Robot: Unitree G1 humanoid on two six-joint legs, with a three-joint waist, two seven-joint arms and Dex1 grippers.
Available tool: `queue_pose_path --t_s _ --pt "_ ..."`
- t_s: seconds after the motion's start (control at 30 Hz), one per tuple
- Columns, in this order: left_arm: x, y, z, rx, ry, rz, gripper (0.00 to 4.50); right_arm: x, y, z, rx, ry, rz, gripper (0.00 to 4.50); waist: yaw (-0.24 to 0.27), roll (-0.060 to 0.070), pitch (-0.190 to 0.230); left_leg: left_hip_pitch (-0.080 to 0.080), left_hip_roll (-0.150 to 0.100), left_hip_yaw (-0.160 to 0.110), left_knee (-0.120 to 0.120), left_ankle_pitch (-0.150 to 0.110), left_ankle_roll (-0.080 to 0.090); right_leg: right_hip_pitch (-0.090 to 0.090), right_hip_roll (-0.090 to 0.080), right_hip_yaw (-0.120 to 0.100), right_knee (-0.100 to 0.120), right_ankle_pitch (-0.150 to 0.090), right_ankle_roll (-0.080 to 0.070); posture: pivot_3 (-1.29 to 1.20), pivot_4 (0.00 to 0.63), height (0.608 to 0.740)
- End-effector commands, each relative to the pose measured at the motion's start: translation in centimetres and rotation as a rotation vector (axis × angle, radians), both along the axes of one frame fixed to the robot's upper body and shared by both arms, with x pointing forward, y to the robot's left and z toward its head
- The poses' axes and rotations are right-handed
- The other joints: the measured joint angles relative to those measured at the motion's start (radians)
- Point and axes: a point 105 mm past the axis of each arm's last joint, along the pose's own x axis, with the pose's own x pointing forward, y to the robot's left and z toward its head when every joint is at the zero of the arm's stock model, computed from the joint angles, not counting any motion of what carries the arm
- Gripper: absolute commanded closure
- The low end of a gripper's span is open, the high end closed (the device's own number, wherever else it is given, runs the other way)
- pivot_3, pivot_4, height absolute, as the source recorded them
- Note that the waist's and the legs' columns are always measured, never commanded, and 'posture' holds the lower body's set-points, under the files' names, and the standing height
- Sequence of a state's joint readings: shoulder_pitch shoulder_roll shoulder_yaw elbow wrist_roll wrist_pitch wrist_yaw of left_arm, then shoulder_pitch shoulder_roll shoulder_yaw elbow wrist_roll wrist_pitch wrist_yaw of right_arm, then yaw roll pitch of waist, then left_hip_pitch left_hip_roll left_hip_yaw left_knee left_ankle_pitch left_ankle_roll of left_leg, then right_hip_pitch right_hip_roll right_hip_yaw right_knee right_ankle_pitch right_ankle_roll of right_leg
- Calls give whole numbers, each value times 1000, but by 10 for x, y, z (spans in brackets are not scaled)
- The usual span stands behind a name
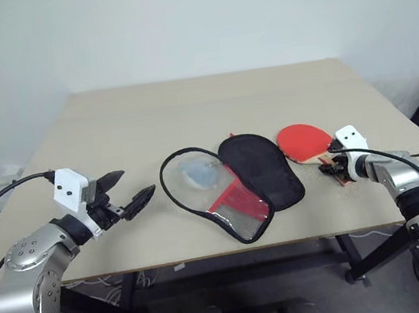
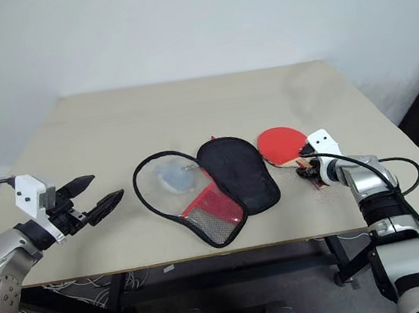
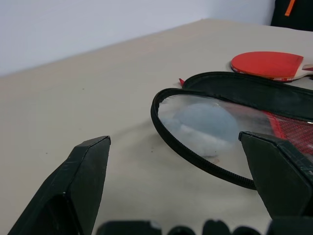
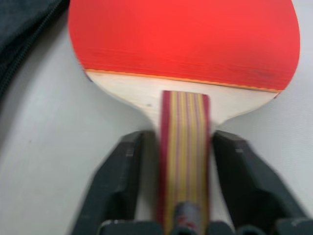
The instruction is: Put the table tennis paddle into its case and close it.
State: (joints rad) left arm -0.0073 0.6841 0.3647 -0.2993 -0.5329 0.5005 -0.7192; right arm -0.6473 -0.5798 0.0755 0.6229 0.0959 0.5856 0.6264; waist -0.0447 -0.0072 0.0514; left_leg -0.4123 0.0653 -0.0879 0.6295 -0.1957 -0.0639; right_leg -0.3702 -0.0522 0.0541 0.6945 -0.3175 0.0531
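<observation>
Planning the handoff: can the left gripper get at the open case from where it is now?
Probably yes. The left gripper hangs open just off the case, pointing at its near rim, with bare table between them. The paddle lies on the far side, its handle between the right gripper's fingers.

Red table tennis paddle (image 1: 305, 141) lies flat just right of the unzipped case (image 1: 254, 170).

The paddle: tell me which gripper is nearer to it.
Right. The right gripper has its fingers on either side of the paddle handle. The left gripper hovers open beyond the left side of the open case.
</observation>
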Motion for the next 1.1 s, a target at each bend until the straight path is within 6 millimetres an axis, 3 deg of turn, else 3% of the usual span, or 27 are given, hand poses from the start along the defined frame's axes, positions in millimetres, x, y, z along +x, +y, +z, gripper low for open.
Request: queue_pose_path --t_s 0.03,0.13,0.3,0.47,0.63,0.73,0.9,1.1 --pt "0 -1 13 -7 -51 0 0 5 -4 8 8 -25 -38 3341 0 0 0 0 0 0 0 0 0 0 0 0 0 0 0 0 0 684" --pt "1 -2 13 -10 -53 2 0 7 -6 10 4 -43 -70 3339 0 0 0 0 0 0 0 0 0 0 0 0 0 0 0 0 0 684" --pt "1 -2 12 -15 -52 6 0 20 -6 34 70 -160 -159 3339 0 0 0 0 0 0 1 0 0 0 0 0 0 0 0 0 0 684" --pt "2 -3 12 -17 -52 8 0 16 43 52 190 -202 -39 3339 -7 1 0 -1 1 0 0 0 0 -2 1 1 1 0 0 0 0 684" --pt "2 -3 11 -15 -53 9 0 -6 118 65 305 -194 108 3339 -9 1 0 -1 1 0 -2 0 0 -2 1 1 1 0 0 0 0 684" --pt "2 -3 11 -16 -52 9 0 -17 146 66 329 -179 149 3339 -8 2 1 -1 1 0 -1 0 0 -3 1 1 1 0 0 0 0 684" --pt "1 -4 11 -18 -51 12 0 -22 166 57 308 -151 137 3339 3 1 0 -1 1 0 0 0 0 -2 1 0 1 0 0 0 0 684" --pt "-1 -3 10 -22 -51 20 0 -19 162 52 271 -150 99 3339 0 1 0 -1 1 0 -1 0 0 -3 1 0 1 0 0 0 0 684"
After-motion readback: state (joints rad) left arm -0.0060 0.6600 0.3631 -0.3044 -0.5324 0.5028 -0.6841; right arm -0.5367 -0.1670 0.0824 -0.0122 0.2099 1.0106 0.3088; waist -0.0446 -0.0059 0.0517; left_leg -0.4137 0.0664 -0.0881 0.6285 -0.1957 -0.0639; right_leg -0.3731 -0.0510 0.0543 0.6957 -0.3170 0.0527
